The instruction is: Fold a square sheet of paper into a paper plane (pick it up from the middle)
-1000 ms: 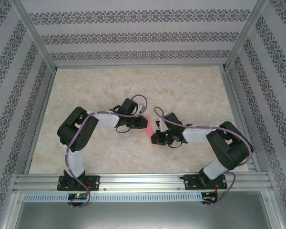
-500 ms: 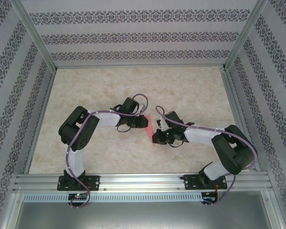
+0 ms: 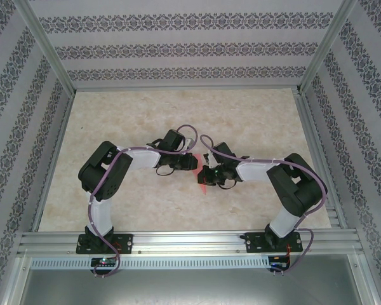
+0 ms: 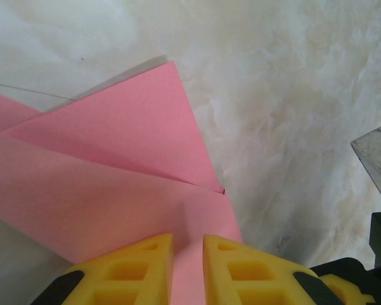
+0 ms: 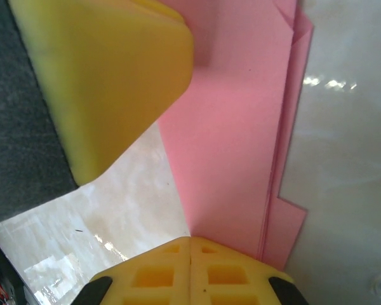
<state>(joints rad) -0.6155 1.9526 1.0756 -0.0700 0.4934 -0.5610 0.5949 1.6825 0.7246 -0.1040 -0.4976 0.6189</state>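
We are holding our left gripper's fingers apart over the creased pink sheet of paper [image 4: 114, 171] at the middle of the table [image 3: 260, 121]; our right gripper [image 5: 190, 264], fingers together, is resting on it.

Pale marbled table [image 3: 254, 121] (glossy), patterned walls [image 3: 178, 47], aluminium rail [image 3: 190, 241] in front.

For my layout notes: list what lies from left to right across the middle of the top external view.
Left arm's black elbow → left gripper → pink-red folded sheet of paper → right gripper → right arm's black elbow.
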